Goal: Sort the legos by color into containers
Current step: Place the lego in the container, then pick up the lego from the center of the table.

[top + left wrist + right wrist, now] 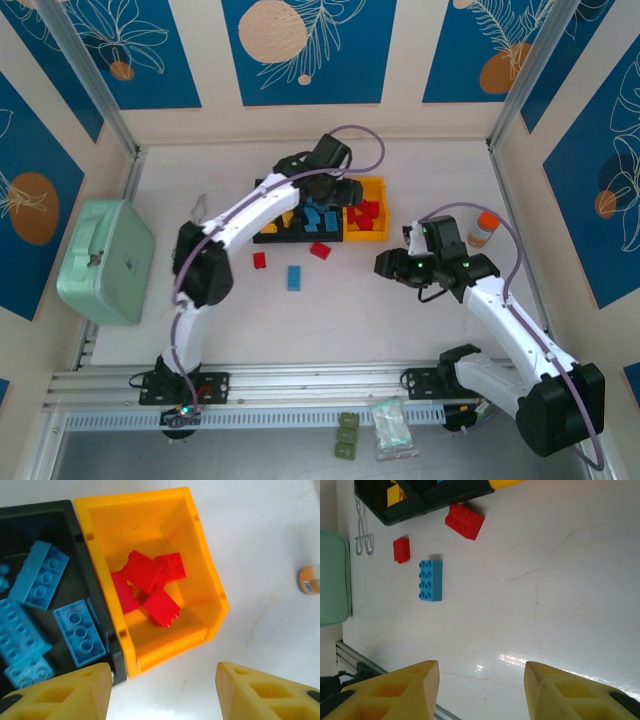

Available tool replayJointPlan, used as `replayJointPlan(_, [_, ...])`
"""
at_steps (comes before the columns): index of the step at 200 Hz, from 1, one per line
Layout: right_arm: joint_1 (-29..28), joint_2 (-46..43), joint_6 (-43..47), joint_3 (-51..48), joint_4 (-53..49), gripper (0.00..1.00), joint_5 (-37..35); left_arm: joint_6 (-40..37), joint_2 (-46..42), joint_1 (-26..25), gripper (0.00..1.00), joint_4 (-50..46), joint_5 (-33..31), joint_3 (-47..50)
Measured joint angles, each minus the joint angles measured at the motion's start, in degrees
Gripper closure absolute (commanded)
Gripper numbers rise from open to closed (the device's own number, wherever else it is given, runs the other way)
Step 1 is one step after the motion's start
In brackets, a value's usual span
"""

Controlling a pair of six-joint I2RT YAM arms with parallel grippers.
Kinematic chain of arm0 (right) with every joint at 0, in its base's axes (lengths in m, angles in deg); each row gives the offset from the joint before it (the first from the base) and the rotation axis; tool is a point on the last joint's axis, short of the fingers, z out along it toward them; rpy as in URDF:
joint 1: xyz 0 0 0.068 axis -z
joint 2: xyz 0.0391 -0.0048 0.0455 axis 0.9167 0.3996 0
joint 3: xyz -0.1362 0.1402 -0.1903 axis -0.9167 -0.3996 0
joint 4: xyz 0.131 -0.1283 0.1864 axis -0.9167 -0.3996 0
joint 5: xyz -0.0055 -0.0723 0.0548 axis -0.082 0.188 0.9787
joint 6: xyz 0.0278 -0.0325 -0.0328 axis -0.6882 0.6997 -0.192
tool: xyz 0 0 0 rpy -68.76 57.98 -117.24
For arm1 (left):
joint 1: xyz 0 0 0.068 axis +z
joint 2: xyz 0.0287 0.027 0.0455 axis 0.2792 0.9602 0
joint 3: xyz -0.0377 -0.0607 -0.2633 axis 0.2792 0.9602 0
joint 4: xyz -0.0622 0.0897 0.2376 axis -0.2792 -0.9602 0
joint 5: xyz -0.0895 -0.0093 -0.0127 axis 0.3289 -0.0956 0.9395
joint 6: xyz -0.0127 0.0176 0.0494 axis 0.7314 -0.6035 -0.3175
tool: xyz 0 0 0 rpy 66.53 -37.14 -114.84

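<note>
Three joined containers sit mid-table: a yellow bin [378, 186] [200, 565] holding several red legos [150, 587], a black bin [45, 509] with blue legos [45, 572], and another black bin [270, 236] with yellow legos [285, 222]. My left gripper [345, 193] [162, 682] hovers open and empty over the near edge of the yellow bin. Loose on the table lie a blue lego [294, 277] [430, 580], a small red lego [259, 260] [401, 549] and a larger red lego [320, 250] [464, 521]. My right gripper [384, 264] [482, 682] stands open and empty above bare table, to the right of them.
A mint-green lidded box [105, 262] [332, 577] stands at the left. An orange-capped bottle [484, 228] [310, 579] is at the right near the wall. Metal scissors [362, 530] lie left of the bins. The table's metal rail [300, 385] runs along the near edge.
</note>
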Motion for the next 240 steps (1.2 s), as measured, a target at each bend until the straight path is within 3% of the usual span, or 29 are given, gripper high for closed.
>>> replayJointPlan(43, [-3.9, 3.2, 0.1, 1.7, 1.9, 0.47, -1.1, 0.0, -16.8, 0.0, 0.41, 3.9, -0.3, 21.6])
replayJointPlan(96, [-8.1, 4.6, 0.1, 1.7, 4.3, 0.46, -1.2, 1.4, -22.0, 0.0, 0.4, 4.9, -2.7, 39.5])
replayJointPlan(144, [-8.4, 5.1, 0.1, 1.7, 4.7, 0.47, -1.2, 5.1, -23.4, 0.0, 0.31, 6.2, -5.5, 47.6])
replayJointPlan(213, [-8.4, 7.5, 0.2, 1.7, 5.7, 0.47, -1.2, 9.1, -20.6, -1.1, 0.33, 10.0, -6.8, 52.7])
replayJointPlan(226, [-8.4, 7.8, 0.2, 1.7, 5.8, 0.47, -1.2, 9.3, -19.6, -1.5, 0.36, 10.9, -6.8, 52.7])
replayJointPlan(240, [-8.4, 8.1, 0.2, 1.7, 5.9, 0.47, -1.2, 9.6, -18.7, -1.7, 0.45, 11.6, -6.8, 52.7])
